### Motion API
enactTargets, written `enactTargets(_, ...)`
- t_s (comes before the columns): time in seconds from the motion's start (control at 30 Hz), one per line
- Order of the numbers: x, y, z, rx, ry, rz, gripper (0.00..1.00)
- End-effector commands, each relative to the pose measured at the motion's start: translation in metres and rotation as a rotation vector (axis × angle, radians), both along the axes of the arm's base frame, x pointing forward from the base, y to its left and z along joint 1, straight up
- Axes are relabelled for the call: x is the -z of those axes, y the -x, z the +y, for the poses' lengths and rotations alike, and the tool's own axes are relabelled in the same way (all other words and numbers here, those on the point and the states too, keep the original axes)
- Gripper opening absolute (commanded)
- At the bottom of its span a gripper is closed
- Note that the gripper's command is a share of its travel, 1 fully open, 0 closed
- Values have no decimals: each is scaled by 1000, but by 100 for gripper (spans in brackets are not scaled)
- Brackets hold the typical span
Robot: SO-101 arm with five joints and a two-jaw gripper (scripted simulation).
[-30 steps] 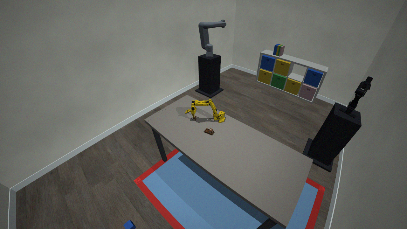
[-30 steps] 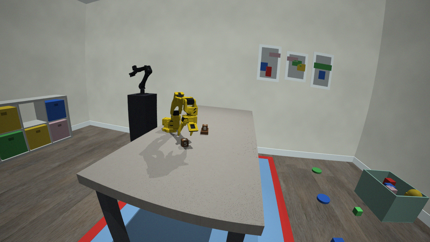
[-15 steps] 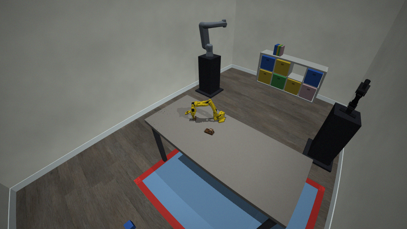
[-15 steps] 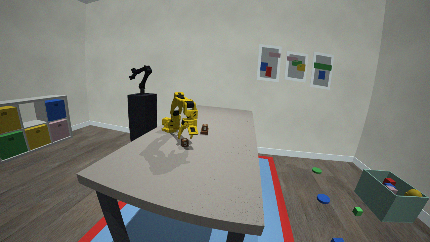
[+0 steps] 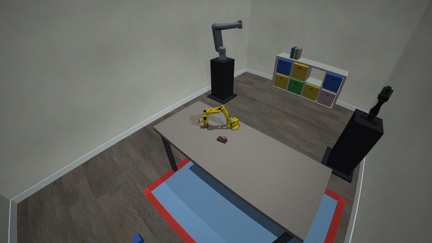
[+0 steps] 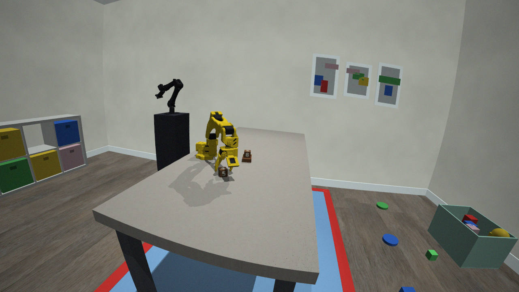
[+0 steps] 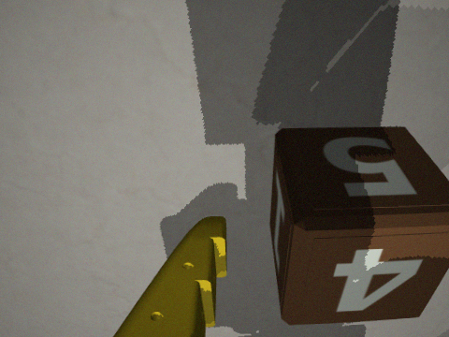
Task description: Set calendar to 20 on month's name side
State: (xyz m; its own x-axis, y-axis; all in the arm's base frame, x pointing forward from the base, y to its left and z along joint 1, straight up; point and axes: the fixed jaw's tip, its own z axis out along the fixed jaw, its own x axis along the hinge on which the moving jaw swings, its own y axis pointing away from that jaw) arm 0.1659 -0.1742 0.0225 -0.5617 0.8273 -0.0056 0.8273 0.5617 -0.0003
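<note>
Loose cube [image 5: 206, 125] [image 6: 222, 172] [image 7: 360, 225]: on surface [image 5: 259, 169] [image 6: 232, 214], apart from tray [image 5: 221, 141] [image 6: 246, 159]
Second cube [image 5: 224, 138] [image 6: 247, 153]: in tray
End effector [image 5: 205, 124] [image 6: 223, 169]: above surface near tray, partly open, holding nothing

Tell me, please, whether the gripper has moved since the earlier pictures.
Yes, downward: in the exterior view, the gripper is closer to the table top, with its fingertips lower relative to the cube showing 5.
</note>
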Motion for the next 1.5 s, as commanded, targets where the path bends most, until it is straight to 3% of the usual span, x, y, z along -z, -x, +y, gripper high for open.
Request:
enactTargets(0.0,-4,-5,-1,-4,29,-28,35)
enactTargets(0.8,-4,-3,-3,-4,29,-27,31)
enactTargets(1.47,-4,2,-7,-4,30,-26,19)
